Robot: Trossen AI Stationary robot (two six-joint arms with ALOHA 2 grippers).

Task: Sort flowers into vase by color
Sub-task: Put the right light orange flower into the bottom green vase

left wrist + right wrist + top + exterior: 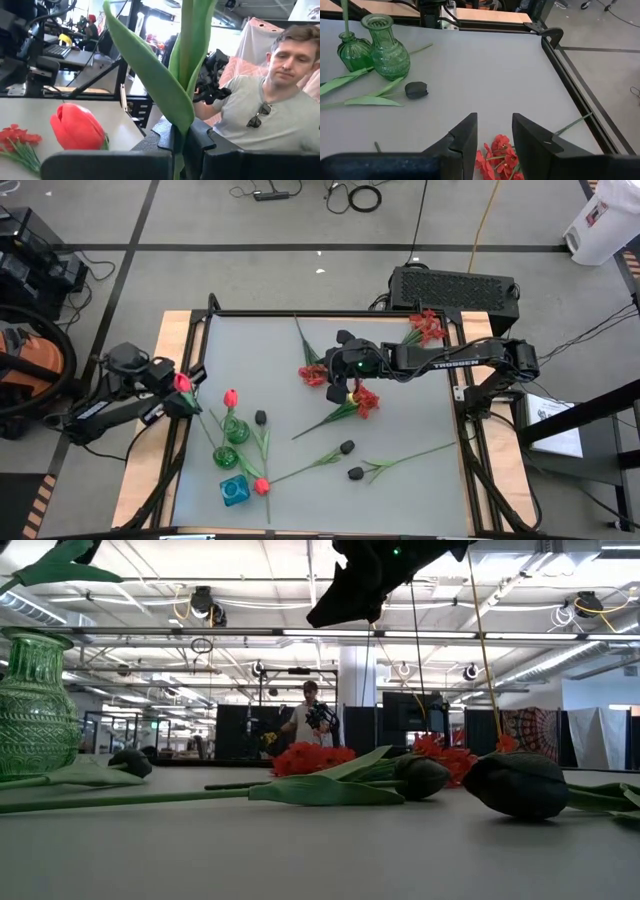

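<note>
My left gripper [185,395] stands at the table's left edge, shut on a green stem whose red tulip bloom [183,383] shows above it. A second red tulip [231,397] stands in a small green vase [237,430], with another green vase [225,455] and a blue vase [235,490] nearby. My right gripper [333,377] hangs open high over the table's middle, above a frilly red flower [497,155] lying flat, and touches nothing. A red tulip [262,486] and black buds [347,447] lie on the table. My left gripper pinches the tulip's green stem [179,127] between its two fingers, just below a long leaf [150,75]. The fingers point level and lie across the stem. The stem stands upright with the bloom above the fingers; its lower part shows below the gripper.
A second frilly red flower [365,400] lies by the right gripper and a third [428,328] at the far right corner. More black buds [261,418] [355,473] lie toward the near side. A person [270,95] sits beyond the table. A raised black frame [555,35] rims the table.
</note>
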